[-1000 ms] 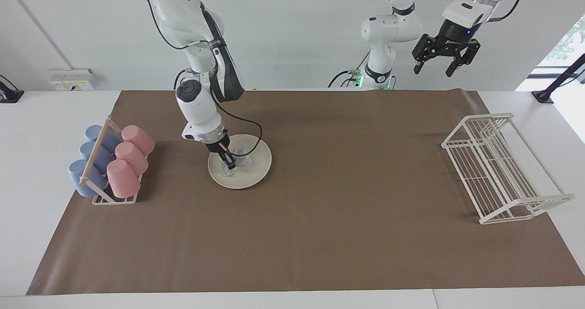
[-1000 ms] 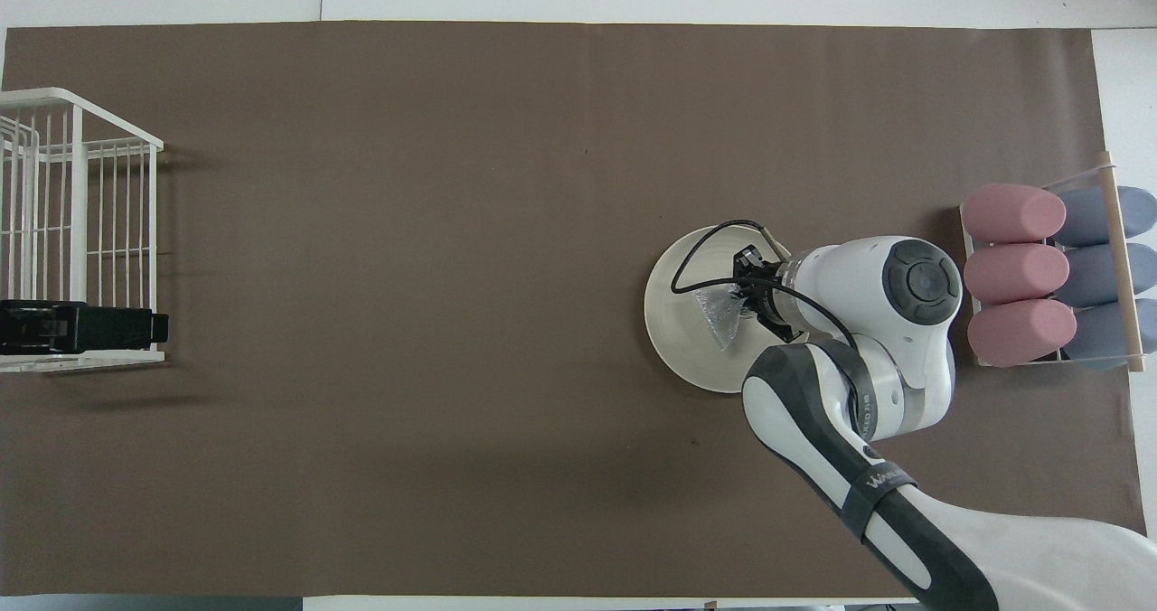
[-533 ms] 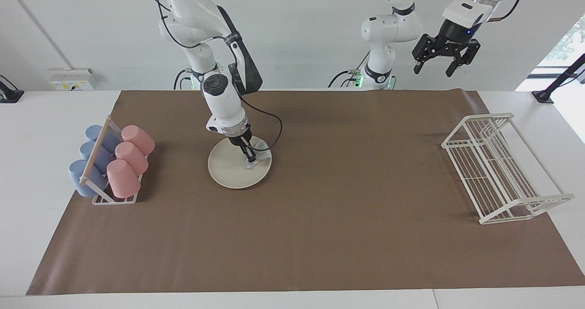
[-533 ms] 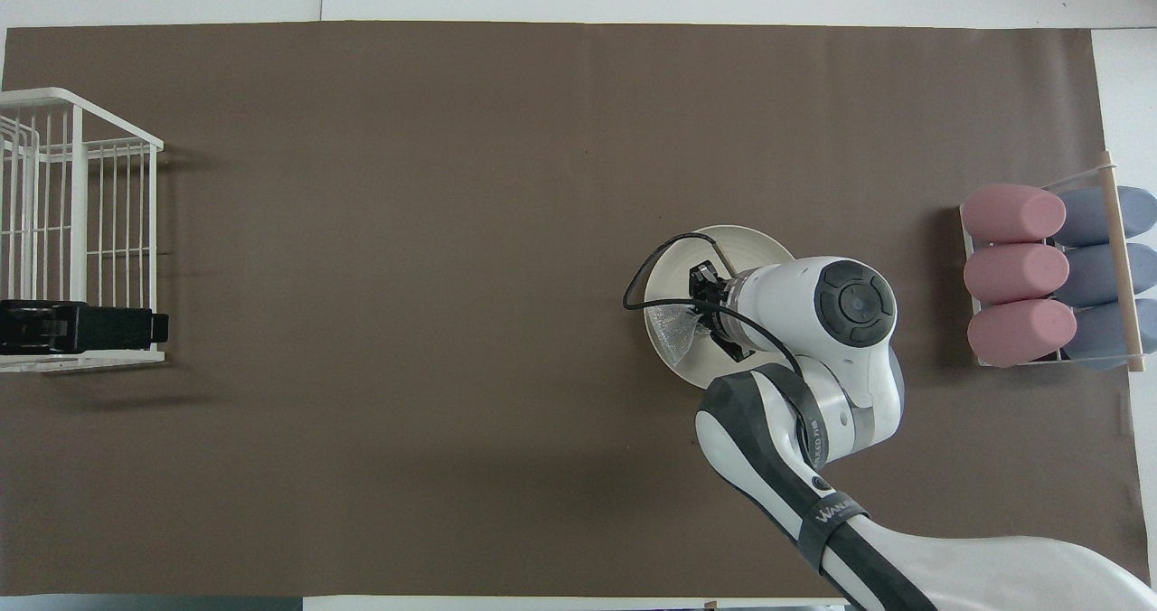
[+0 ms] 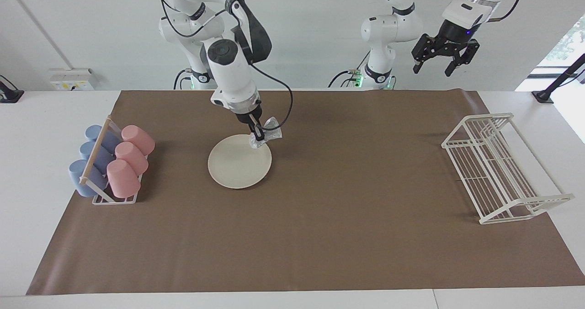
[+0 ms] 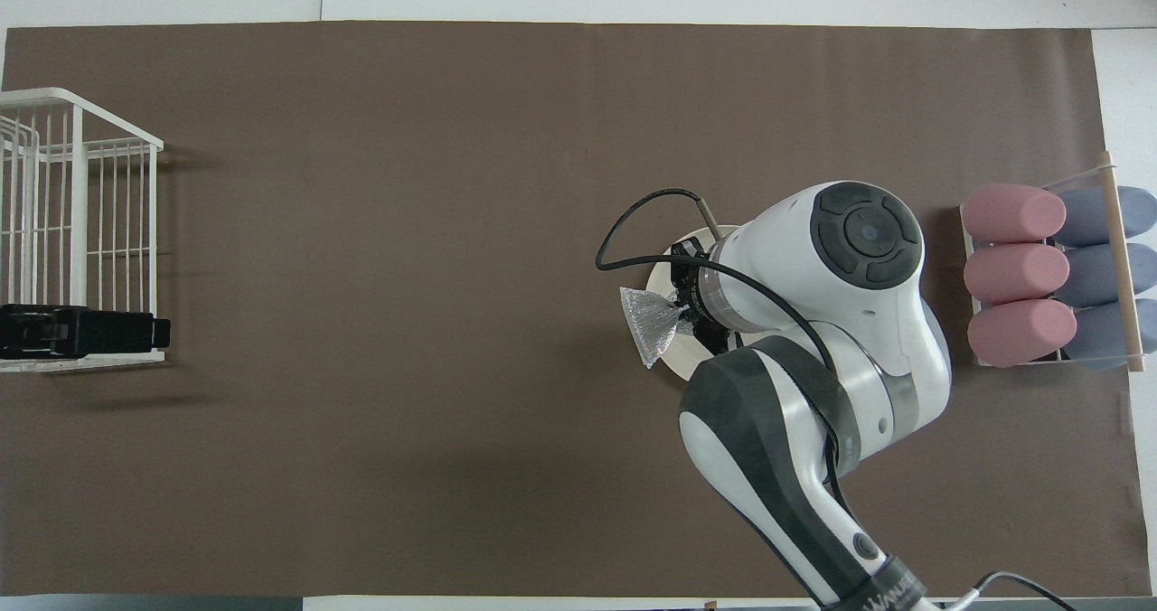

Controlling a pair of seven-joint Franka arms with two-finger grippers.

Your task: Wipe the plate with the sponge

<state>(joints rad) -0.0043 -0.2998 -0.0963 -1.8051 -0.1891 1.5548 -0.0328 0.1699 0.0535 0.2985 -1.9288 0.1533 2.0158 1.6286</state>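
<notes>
The cream-white plate [image 5: 237, 165] lies on the brown mat, toward the right arm's end of the table. My right gripper [image 5: 259, 137] is shut on the silvery, wrinkly sponge [image 5: 269, 131] and holds it in the air over the plate's rim, clear of the plate's surface. In the overhead view the right arm hides most of the plate [image 6: 662, 278]; the sponge [image 6: 649, 324] hangs out from the right gripper [image 6: 684, 314] past the rim. My left gripper [image 5: 433, 70] waits open and high up with nothing in it, and the overhead view shows the left gripper [image 6: 149, 331] over the wire rack.
A white wire dish rack [image 5: 498, 167] [image 6: 81, 222] stands at the left arm's end. A small rack of pink and blue cups [image 5: 112, 162] [image 6: 1053, 277] sits at the right arm's end, beside the plate. The brown mat [image 5: 347, 236] covers the table.
My right gripper has dragged the sponge across the plate toward the left arm's end, then lifted it off the plate. The left arm has stayed put.
</notes>
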